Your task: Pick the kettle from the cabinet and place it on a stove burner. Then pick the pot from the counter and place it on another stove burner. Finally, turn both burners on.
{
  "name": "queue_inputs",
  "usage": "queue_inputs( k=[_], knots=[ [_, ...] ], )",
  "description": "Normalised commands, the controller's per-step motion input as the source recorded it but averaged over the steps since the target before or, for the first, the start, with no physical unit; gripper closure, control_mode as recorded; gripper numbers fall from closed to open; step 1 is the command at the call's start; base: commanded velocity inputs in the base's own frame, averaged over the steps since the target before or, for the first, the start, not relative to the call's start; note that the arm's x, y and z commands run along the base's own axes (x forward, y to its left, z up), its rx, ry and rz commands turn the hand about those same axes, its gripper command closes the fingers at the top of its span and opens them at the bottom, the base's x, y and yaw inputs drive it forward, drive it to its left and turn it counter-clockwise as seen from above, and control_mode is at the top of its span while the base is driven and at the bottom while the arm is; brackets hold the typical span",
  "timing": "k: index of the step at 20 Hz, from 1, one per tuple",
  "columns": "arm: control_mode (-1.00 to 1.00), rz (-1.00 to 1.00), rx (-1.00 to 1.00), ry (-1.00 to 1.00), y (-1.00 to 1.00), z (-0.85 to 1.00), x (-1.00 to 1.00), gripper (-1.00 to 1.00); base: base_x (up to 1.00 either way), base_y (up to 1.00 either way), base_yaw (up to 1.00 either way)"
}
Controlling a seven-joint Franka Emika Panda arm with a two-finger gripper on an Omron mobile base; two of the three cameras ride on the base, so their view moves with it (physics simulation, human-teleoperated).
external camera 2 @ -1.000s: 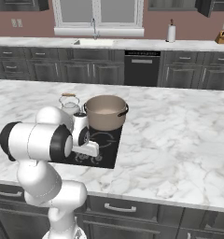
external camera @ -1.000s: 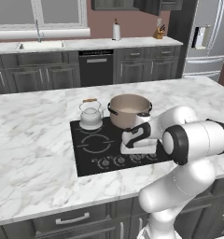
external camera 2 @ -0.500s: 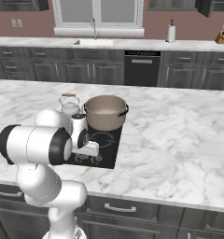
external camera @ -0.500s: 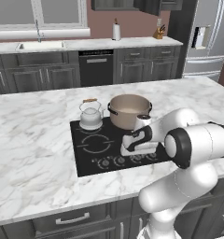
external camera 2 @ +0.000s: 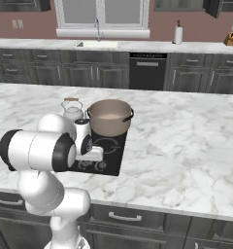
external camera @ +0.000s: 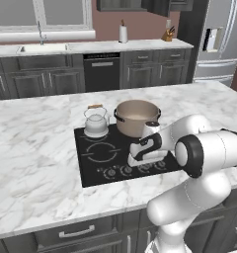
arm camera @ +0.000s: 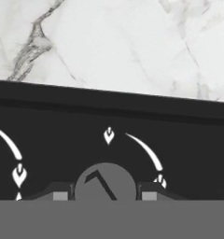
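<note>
The kettle (external camera: 96,122) (external camera 2: 72,109) stands upright on the back left burner of the black cooktop (external camera: 98,150) (external camera 2: 113,146). Beside it the beige pot (external camera: 137,117) (external camera 2: 110,116) sits on the back right burner. My gripper (external camera: 139,163) (external camera 2: 96,158) (arm camera: 104,193) points down at the knob row along the cooktop's front edge. In the hand view a round grey knob (arm camera: 104,184) sits between my two fingertips (arm camera: 60,193), which press against its sides. The knob's pointer line is turned off centre. Dark grey cabinets are in view.
The cooktop is set in a white marble island counter (external camera: 31,148) with wide bare marble on both sides. Behind it runs a back counter with a sink (external camera: 41,48), a paper-towel roll (external camera: 123,33) and a knife block (external camera: 167,34). A fridge (external camera: 217,39) stands at the right.
My hand has shifted slightly over the knob row and sits a little lower. Kettle and pot have not moved.
</note>
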Motion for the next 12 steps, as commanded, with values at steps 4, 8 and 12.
queue_inputs(
  k=[4,8,12],
  knots=[
    [-1.0,0.24,0.0,-0.02,0.05,-0.37,0.0,1.0,0.0,0.0,0.0],
    [-1.0,0.25,0.0,-0.05,0.03,-0.41,0.0,1.0,0.0,0.0,0.0],
    [-1.0,0.24,0.0,-0.1,0.01,-0.44,-0.04,1.0,0.0,0.0,0.0]
  ],
)
